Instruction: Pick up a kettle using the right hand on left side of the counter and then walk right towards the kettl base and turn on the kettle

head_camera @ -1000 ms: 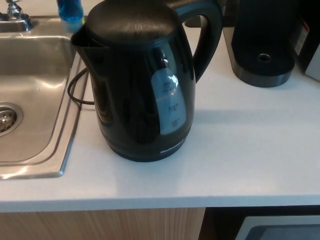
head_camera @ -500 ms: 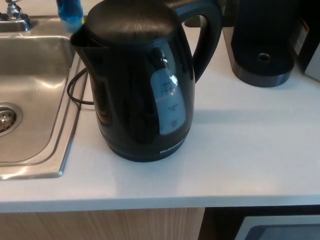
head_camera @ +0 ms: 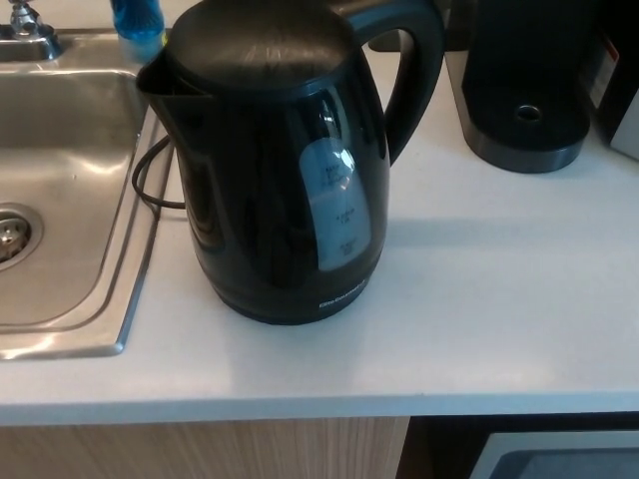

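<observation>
- Stainless-steel sink basin (head_camera: 60, 200), far left: the drain shows at the picture's edge, a chrome tap (head_camera: 25, 25) stands at the top corner, and a blue plastic bottle (head_camera: 138, 25) sits just behind the rim.
- Thin black cord (head_camera: 150, 185): it loops over the sink's right rim and disappears behind the kettle.
- Glossy black plastic kettle (head_camera: 285, 170), centre: upright on the white countertop (head_camera: 499, 289), just beside the sink, lid closed, spout toward the sink, handle toward the right (the side from which the right hand would approach). A pale water-level window faces the camera.
- Round black base-like unit (head_camera: 524, 125), upper right: well apart from the kettle, with a small central hub; whether it is the kettle base cannot be told for certain.
- Change over the last second: everything slides slightly leftward together, so the camera has moved; the kettle itself has not.
- Hands: neither shows, so the state of the fingers cannot be told.
- Task stage (a judgement): the pick-up has not begun; the kettle stands ungrasped.
</observation>
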